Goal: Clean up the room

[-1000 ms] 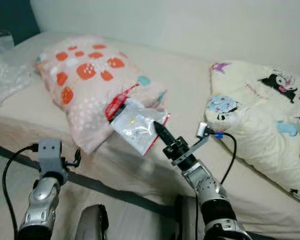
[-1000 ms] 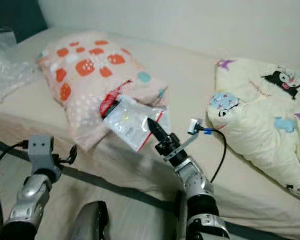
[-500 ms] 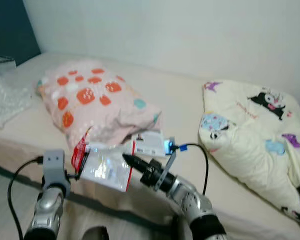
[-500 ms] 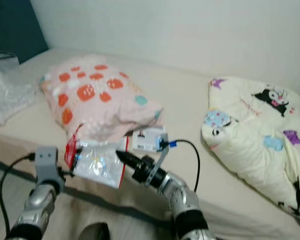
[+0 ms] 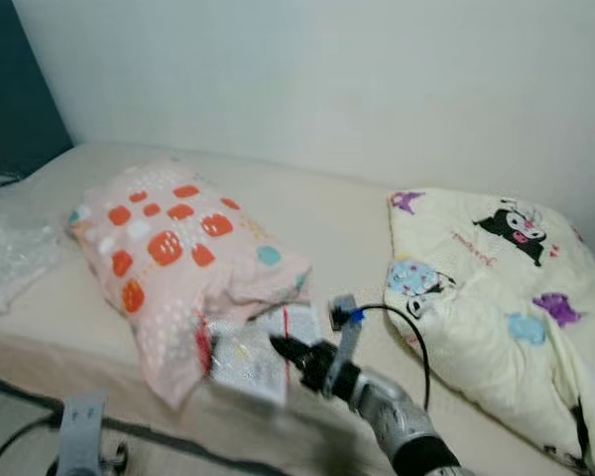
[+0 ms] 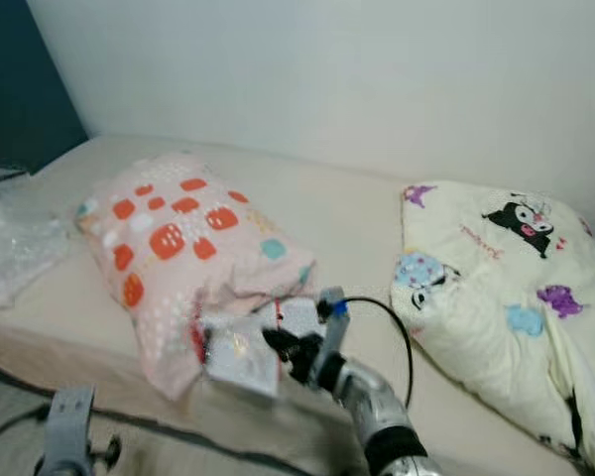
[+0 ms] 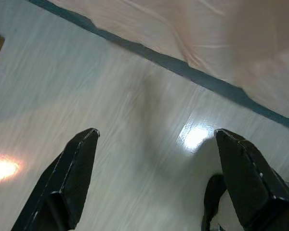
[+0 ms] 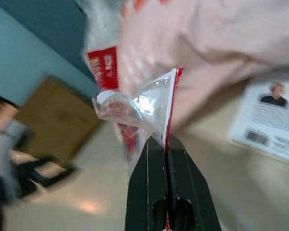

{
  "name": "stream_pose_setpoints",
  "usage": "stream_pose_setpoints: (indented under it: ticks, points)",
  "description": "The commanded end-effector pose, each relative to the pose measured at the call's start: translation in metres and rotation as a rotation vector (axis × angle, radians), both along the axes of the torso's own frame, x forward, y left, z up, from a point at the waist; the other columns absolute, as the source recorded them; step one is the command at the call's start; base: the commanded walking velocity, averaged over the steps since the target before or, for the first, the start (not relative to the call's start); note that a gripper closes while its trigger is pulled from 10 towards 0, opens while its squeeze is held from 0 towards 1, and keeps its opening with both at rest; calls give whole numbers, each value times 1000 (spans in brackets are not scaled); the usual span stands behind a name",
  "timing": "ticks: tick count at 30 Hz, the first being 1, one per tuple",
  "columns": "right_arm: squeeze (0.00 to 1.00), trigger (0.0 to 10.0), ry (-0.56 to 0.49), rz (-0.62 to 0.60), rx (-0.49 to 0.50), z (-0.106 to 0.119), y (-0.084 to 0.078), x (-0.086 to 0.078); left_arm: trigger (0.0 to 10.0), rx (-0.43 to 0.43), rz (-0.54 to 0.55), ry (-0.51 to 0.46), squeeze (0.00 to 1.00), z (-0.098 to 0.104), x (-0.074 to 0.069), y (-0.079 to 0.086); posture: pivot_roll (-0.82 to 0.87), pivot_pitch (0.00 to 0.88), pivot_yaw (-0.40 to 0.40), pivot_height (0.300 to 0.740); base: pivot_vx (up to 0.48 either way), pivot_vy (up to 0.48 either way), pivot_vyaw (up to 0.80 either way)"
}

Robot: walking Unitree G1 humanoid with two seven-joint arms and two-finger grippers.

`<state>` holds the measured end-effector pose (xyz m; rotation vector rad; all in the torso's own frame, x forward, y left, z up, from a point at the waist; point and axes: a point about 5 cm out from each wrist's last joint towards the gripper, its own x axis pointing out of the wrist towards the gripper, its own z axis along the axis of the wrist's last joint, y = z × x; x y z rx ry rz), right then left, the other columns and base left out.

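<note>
One grasp: my right gripper [image 8: 166, 144] was clenched on the red-trimmed corner of the clear plastic wrapper [image 6: 240, 355]; only that thin edge sat between the two black fingers.
Wrapper position: it hung in mid-air above the near edge of the bed [image 6: 347, 223], just in front of the spotted pink pillow [image 6: 183, 248] and touching its near corner, with the rest of the film dangling free.
Left gripper: my left gripper [image 7: 154, 187] was spread wide and carried nothing, pointing down at the pale floor [image 7: 125, 120] beside the bed's dark base strip.
Slip risk: I judged the hold marginal, since slick film pinched at one corner could slide out under a quick swing of the arm.
Tear risk: the wrapper looked thin and crumpled, so a tug while it dragged against the pillow might have ripped the corner away and left the rest behind.
Snag risk: the black cable [image 5: 416, 342] looping off my right wrist lay close to the cream cartoon pillow [image 5: 496, 288] on the right and could have caught on it.
Leftover: a white printed card [image 8: 272, 118] lay flat on the sheet near the wrapper, easy to overlook.
Blur: the head views were soft, so my aim for any drop-off would have been unreliable.
</note>
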<state>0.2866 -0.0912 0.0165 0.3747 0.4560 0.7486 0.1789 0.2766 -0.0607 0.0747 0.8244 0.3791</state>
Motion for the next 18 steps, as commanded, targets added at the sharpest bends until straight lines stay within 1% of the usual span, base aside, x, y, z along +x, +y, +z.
stream_pose_setpoints:
  ticks: [1, 4, 5, 7, 8, 9, 11, 13, 14, 15, 17, 18]
  points:
    - [0, 10000, 22, -25, -84, -10, -6, -4, 10000, -14, 21, 34, 0, -5, -7, -1, 60, 0, -40, 688, 0, 0, 0]
    - [0, 10000, 59, -88, -209, -24, -27, -11, 10000, -38, 21, 85, 0, -12, -16, -8, 59, 0, -44, 688, -425, 0, 600]
    - [0, 10000, 59, -88, -209, -24, -27, -11, 10000, -38, 21, 85, 0, -12, -16, -8, 59, 0, -44, 688, -476, 0, 625]
    - [0, 10000, 62, -108, -254, -29, -35, -14, 10000, -43, 18, 93, 0, -14, -18, -11, 59, 0, -45, 688, -407, 0, 625]
    - [0, 10000, 62, -108, -254, -29, -35, -14, 10000, -43, 18, 93, 0, -14, -18, -11, 59, 0, -45, 688, -337, 0, 625]
    - [0, 10000, 68, -123, -263, -31, -38, -15, 10000, -44, 14, 96, 0, -15, -19, -12, 58, 0, -46, 688, 0, 0, 631]
    - [0, 10000, 68, -123, -263, -31, -38, -15, 10000, -44, 14, 96, 0, -15, -19, -12, 58, 0, -46, 688, 0, 0, 631]
    - [0, 10000, 82, -148, -300, -35, -45, -17, 10000, -51, 6, 98, 0, -16, -19, -16, 58, 0, -47, 688, 0, 0, 625]
    - [0, 10000, 82, -148, -300, -35, -45, -17, 10000, -51, 6, 98, 0, -16, -19, -16, 58, 0, -47, 688, 0, 0, 625]
    - [0, 10000, 94, -162, -314, -37, -48, -18, 10000, -54, 2, 103, 0, -17, -20, -18, 60, 0, -48, 688, 0, 0, 625]
    - [0, 10000, 94, -162, -314, -37, -48, -18, 10000, -54, 2, 103, 0, -17, -20, -18, 60, 0, -48, 688, 0, 0, 625]
    - [0, 10000, 113, -185, -336, -41, -53, -21, 10000, -57, -5, 115, 0, -19, -21, -20, 58, 0, -46, 688, 0, 0, 625]
